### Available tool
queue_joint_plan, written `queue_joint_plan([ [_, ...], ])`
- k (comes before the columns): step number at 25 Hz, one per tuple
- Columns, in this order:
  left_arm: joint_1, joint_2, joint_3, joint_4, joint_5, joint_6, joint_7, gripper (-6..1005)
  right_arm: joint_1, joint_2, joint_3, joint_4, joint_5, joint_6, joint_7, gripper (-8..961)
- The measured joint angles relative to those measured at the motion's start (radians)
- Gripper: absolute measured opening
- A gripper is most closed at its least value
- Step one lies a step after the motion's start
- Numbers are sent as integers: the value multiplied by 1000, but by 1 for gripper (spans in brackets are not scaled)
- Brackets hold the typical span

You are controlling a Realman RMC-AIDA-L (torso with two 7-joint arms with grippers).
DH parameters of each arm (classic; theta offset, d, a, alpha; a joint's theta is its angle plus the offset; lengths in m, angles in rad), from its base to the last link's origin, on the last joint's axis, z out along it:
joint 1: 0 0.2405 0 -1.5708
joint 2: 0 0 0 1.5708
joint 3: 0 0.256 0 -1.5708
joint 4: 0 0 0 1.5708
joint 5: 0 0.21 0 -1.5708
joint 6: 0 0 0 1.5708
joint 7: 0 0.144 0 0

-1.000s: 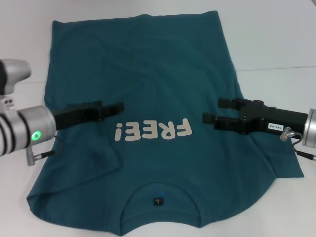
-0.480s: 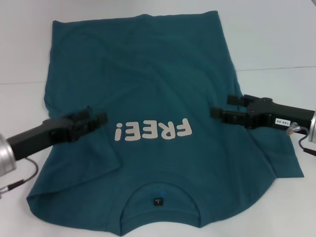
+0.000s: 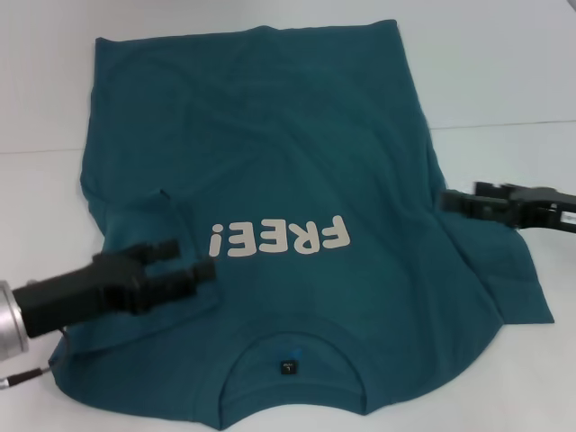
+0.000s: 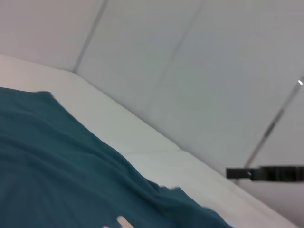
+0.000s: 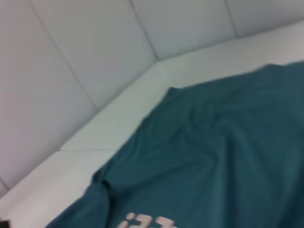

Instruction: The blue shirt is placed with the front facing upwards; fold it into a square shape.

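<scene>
The blue shirt (image 3: 297, 225) lies flat, front up, on the white table (image 3: 504, 72), collar nearest the robot. The left gripper (image 3: 184, 265) hovers over its near left sleeve, fingers spread apart. The right gripper (image 3: 463, 200) sits at the shirt's right edge, apparently parted too.

White surface (image 3: 504, 81), seamed across; blue shirt (image 3: 297, 162) spread flat on it, front up, collar at the near edge.
</scene>
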Motion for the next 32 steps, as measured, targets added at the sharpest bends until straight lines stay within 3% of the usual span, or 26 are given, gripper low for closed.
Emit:
queue_joint_plan([
  [10, -14, 1, 13, -35, 26, 18, 38, 887, -48, -78, 5, -28, -78, 49, 281, 941],
  [15, -25, 2, 20, -46, 59, 13, 49, 886, -52, -107, 5, -29, -122, 76, 375, 941],
  [23, -37, 3, 48, -44, 102, 31, 118, 885, -54, -121, 7, -21, -185, 122, 445, 941],
  [32, -53, 3, 63, -44, 102, 25, 169, 883, -46, -115, 4, -15, -219, 136, 504, 941],
])
